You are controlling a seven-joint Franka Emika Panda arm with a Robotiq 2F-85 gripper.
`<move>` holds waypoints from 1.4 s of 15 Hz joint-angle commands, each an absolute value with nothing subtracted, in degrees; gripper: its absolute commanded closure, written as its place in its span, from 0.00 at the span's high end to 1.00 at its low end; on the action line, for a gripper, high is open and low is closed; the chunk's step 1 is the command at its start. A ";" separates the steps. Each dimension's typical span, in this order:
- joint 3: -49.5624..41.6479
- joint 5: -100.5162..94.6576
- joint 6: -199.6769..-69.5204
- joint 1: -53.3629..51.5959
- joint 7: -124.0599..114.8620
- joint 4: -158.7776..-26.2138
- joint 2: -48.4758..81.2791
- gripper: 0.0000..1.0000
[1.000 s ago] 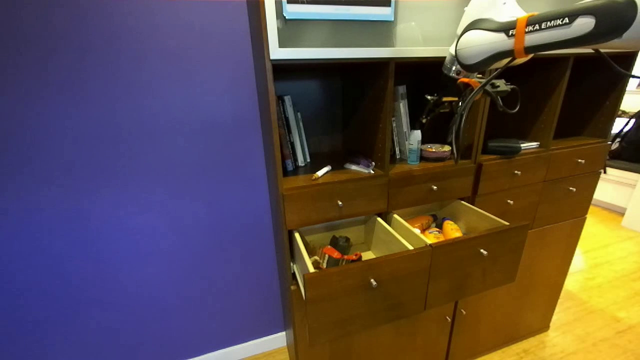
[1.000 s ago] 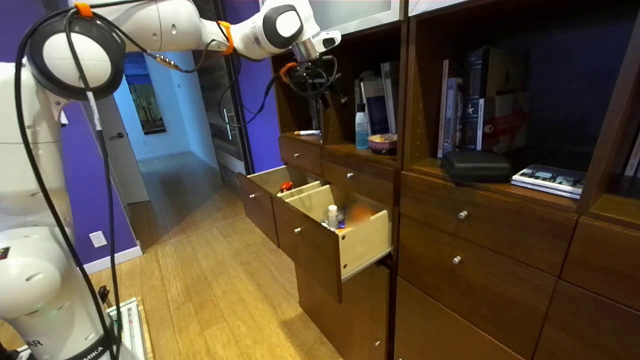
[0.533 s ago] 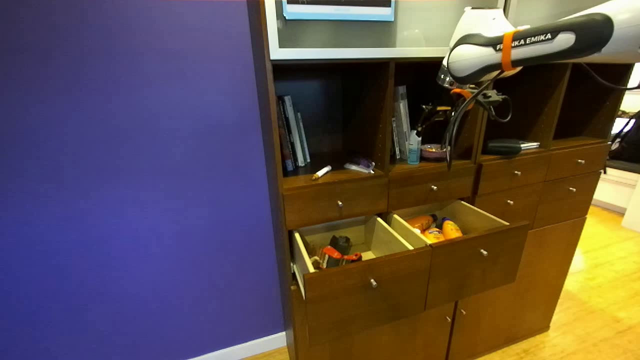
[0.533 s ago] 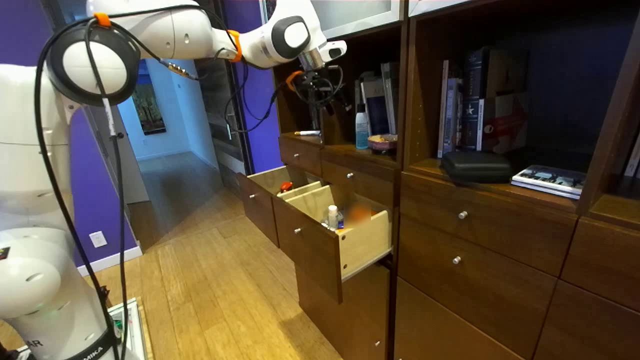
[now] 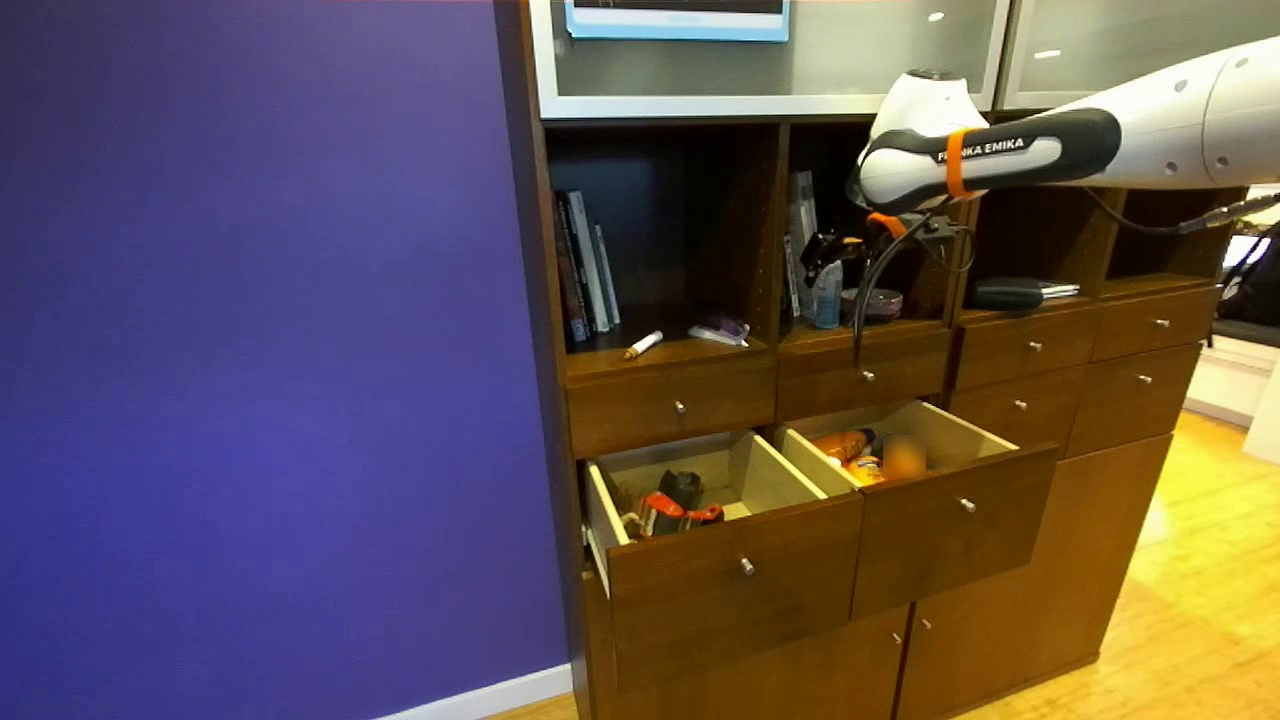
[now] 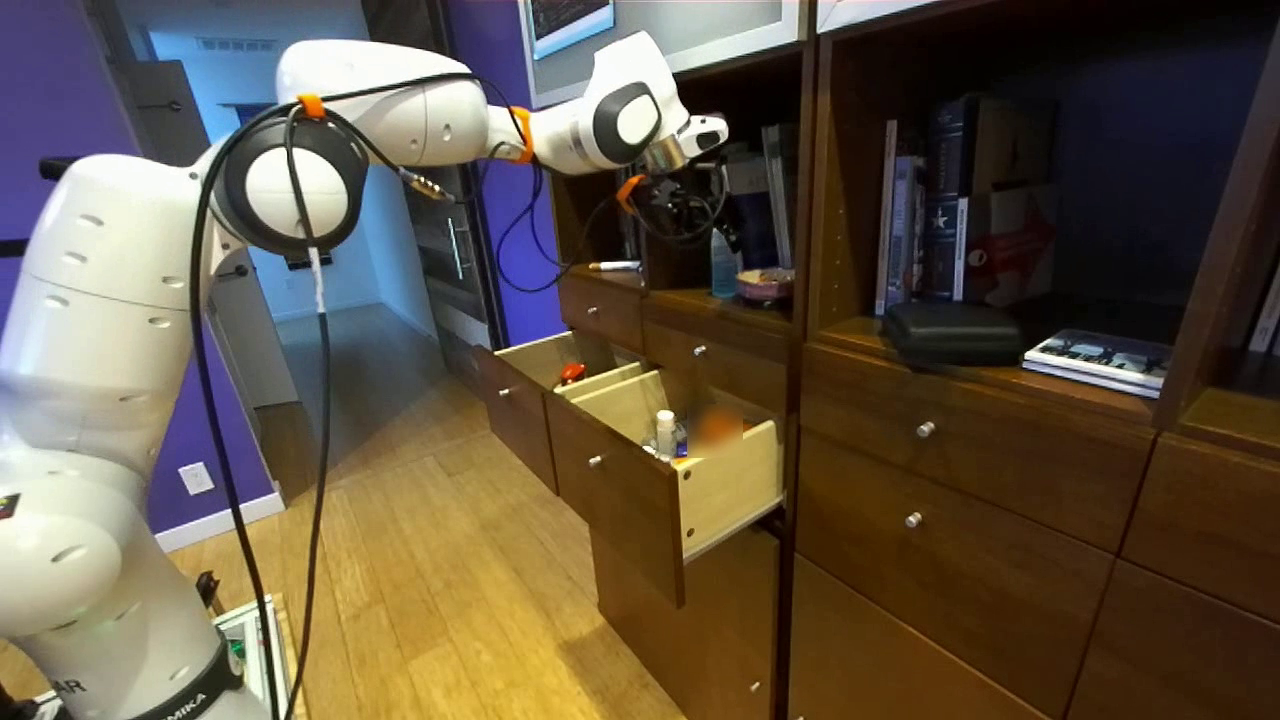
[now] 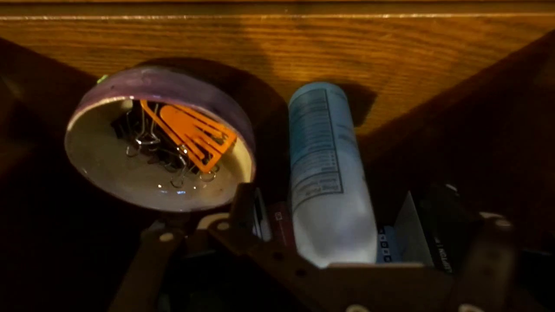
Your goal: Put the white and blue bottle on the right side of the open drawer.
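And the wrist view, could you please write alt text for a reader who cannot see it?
A white and blue bottle stands on a wooden shelf, its top hidden by the open gripper along the lower edge. Left of the bottle in the picture, a purple bowl holds binder clips and a flat orange piece.

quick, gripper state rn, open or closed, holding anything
Gripper: open, jaws apart, holding nothing; the white and blue bottle stands ungripped.
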State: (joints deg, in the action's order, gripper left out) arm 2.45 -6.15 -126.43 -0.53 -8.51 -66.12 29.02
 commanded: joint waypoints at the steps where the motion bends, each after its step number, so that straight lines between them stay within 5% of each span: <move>1: 3.04 -5.15 -128.24 0.23 -6.69 -60.27 33.00 1.00; 3: 3.08 -5.05 -128.51 0.45 -6.65 -58.81 34.10 1.00; 4: 3.02 -5.15 -128.16 0.47 -6.75 -58.15 34.51 0.75; 5: 3.06 -5.14 -127.98 0.52 -6.70 -57.59 34.84 0.74; 13: 3.34 -4.68 -123.82 0.55 -6.88 -55.45 35.35 0.17; 21: 4.92 -2.08 -118.86 1.28 -7.11 -61.73 28.41 0.09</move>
